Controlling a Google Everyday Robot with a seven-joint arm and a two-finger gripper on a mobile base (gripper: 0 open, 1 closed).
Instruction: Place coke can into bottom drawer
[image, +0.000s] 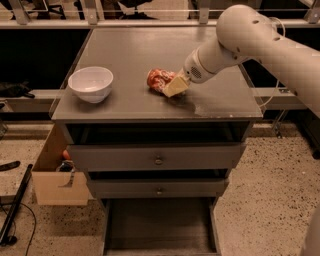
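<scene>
The coke can (157, 79) is red-orange and dented. It lies on its side on the grey cabinet top (130, 50), near the middle. My gripper (172, 86) reaches in from the right on a white arm and sits against the can's right side, low over the top. The bottom drawer (160, 225) is pulled out at the foot of the cabinet, with a dark floor and thin grey side walls and nothing in it.
A white bowl (91, 83) stands on the left of the cabinet top. The two upper drawers (158, 160) with round knobs are shut. A cardboard box (56, 175) stands on the floor to the left of the cabinet. A dark pole (15, 205) leans beside it.
</scene>
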